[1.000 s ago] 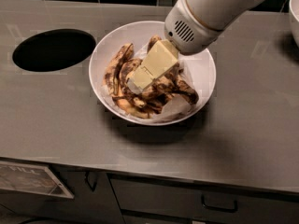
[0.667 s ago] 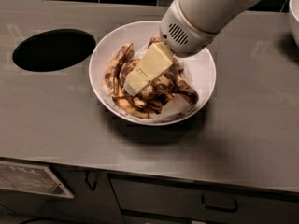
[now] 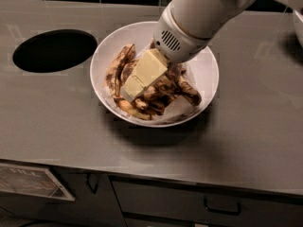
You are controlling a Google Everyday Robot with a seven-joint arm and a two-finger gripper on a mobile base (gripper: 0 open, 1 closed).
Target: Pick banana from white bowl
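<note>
The step in hand looks like closing in on the fruit for a grasp. The cream-coloured block gripper (image 3: 130, 91), at the end of a thick white arm that reaches in from the far right corner of the surface, is tilted down into the wide, shallow, glossy white bowl (image 3: 204, 72). Its lower end sits among the fruit near the front-left part of the pile. Whether the gripper is apart or clamped on anything I cannot tell, because its tip is buried in the heap.

The bowl stands on the grey metal surface (image 3: 246, 141), around the middle and rather nearer the far edge, with a round black hole (image 3: 54, 50) beside it toward the far left corner.

The long, curved, yellow banana blotched with dark brown (image 3: 116, 72) lies along the left inner wall of the bowl, just beside the gripper. Its long axis runs roughly from the far edge toward the front edge, with one end pointing at the far edge and the bow bulging toward the left edge. I cannot tell which end is the stem.

To do this well, the grasp should cross that axis near mid-length and take this one fruit alone. Soft overripe skin probably calls for a gentle squeeze and a straight lift clear of the rim and the crumpled white paper lining (image 3: 179, 109).
</note>
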